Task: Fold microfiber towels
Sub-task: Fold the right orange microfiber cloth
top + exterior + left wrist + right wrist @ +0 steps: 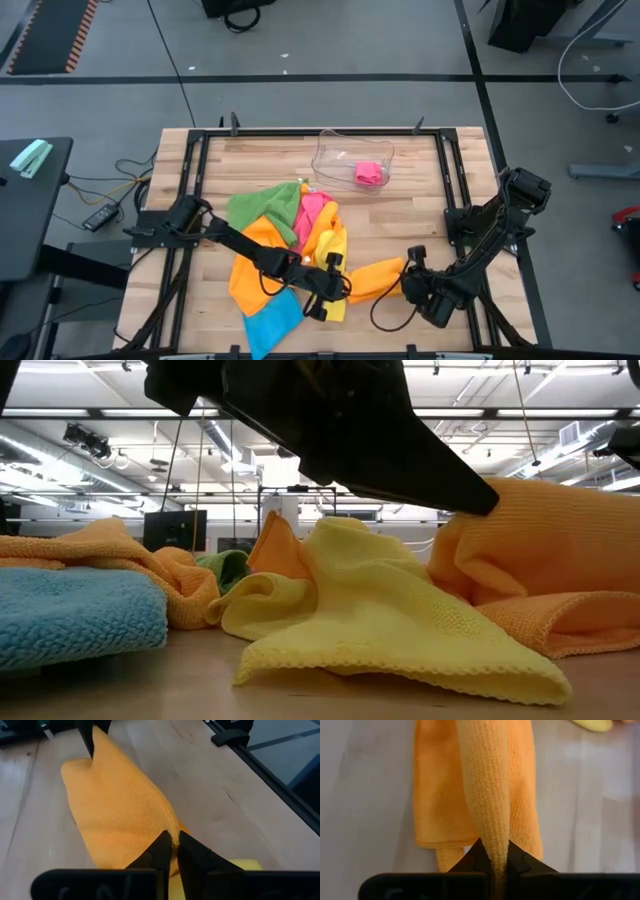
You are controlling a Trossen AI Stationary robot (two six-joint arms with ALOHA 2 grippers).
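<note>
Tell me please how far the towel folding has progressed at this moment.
Done: only the pink towel in the clear tray looks folded. In hand: both end effectors, left and right, pinch opposite ends of one orange towel. Left: green, yellow and blue towels lie loose.

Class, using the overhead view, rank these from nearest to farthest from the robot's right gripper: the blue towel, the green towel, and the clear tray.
Measured from the right gripper, near the table's front right:
1. Blue towel, front edge, left of the gripper.
2. Clear tray, back centre, and green towel, middle left: too close to call.
</note>
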